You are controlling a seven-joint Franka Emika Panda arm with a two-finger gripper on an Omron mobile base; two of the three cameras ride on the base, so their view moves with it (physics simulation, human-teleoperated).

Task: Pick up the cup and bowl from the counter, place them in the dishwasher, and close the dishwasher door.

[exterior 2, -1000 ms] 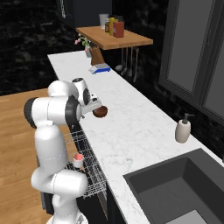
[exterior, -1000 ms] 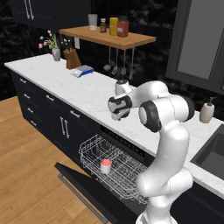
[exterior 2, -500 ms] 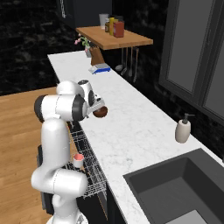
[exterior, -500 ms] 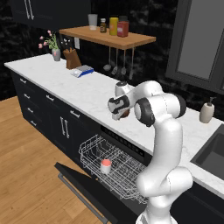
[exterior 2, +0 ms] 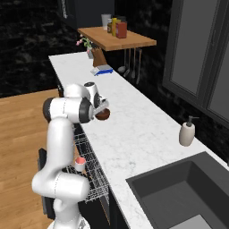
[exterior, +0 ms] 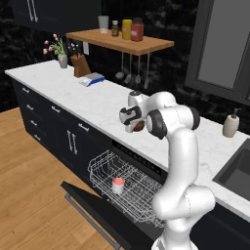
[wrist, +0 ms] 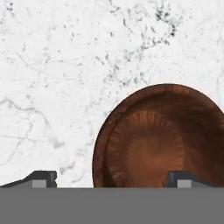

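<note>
The gripper [wrist: 110,179] is straddling the glossy brown bowl [wrist: 157,138], fingers open on either side of its rim, above the veined counter [wrist: 65,65]; the cup [exterior: 117,185] is sitting in the wire rack [exterior: 100,168].

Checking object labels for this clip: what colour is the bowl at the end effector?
Dark, glossy reddish-brown; the bowl shows best in the hand view, over white grey-veined marble.

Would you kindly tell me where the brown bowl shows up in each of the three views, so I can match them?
Left base view: the bowl sits mid-frame, tucked behind the arm's wrist, on the counter.
Right base view: left of centre, just right of the wrist, near the counter's front edge.
Hand view: lower right, large, over white marble.
Shared landmark: the soap bottle marks the sink end in both base views.
</note>
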